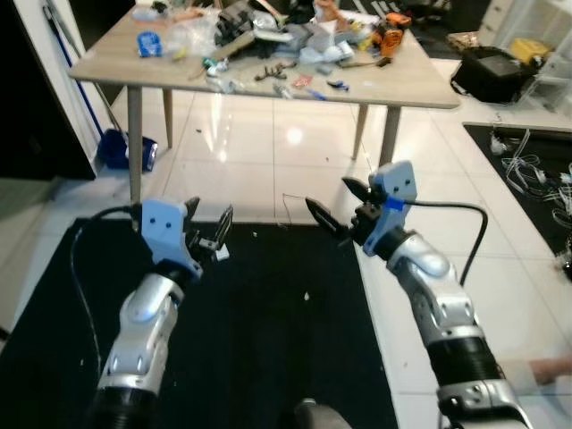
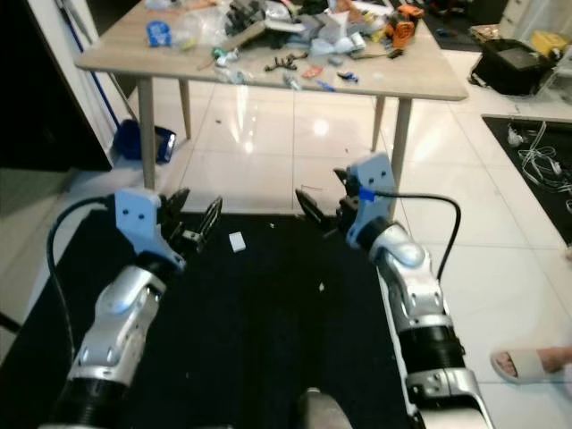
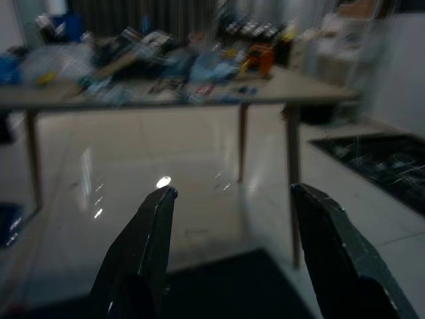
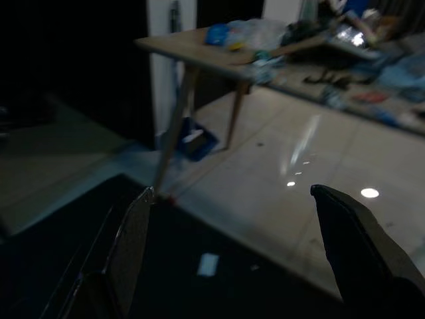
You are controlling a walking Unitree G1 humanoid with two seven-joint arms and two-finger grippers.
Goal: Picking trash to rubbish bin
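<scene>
I had both end effectors raised over the black mat (image 1: 268, 340), left (image 1: 209, 231) and right (image 1: 338, 208) spread wide and empty. A small white scrap (image 2: 237, 241) lay on the mat between them, the cluttered tabletop (image 1: 420, 85) beyond.

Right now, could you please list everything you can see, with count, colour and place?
Table: one, light wood, ahead, heaped with mixed clutter.
Rug: one, black, on the floor under both arms.
Scrap of paper: one, white, on the rug by the left end effector.
Dustpan: one, blue, floor beside the left table leg.
Bag: one, black, floor at right.
Slippered foot: one, a person's, lower right.
Left end effector: open.
Right end effector: open.
</scene>
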